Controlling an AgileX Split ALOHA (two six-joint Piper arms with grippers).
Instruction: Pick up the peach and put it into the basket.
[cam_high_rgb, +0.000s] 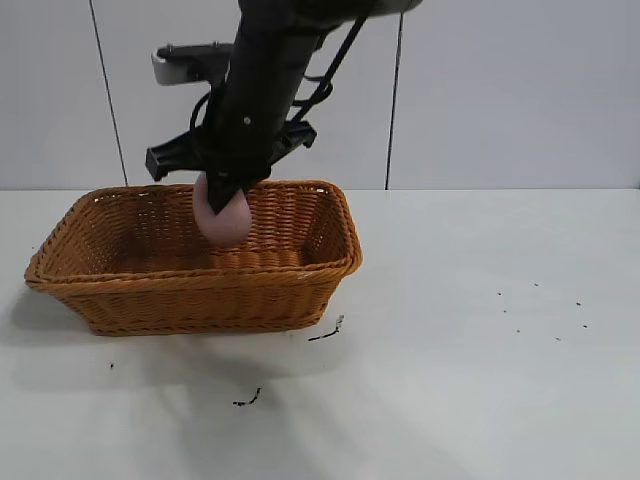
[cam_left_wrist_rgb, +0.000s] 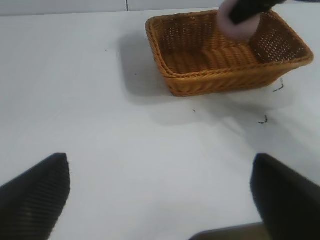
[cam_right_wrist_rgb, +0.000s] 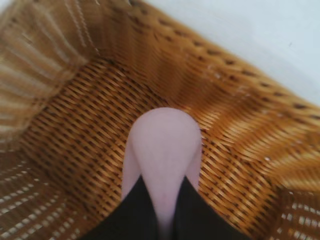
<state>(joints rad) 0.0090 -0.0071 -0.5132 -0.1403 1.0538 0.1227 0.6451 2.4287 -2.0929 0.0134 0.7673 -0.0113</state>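
Peach (cam_high_rgb: 226, 222) hangs inside the wicker basket (cam_high_rgb: 130, 295), above its floor, clamped between the right gripper's (cam_right_wrist_rgb: 161, 210) black fingers (cam_right_wrist_rgb: 127, 215); held this low over the middle, I judge, so a release drops it short and it cannot roll out. Its long axis runs roughly vertical, rounded end pointing down at the weave. Left gripper (cam_left_wrist_rgb: 160, 200) waits over bare table (cam_left_wrist_rgb: 100, 125), well apart from the basket, jaws spread wide
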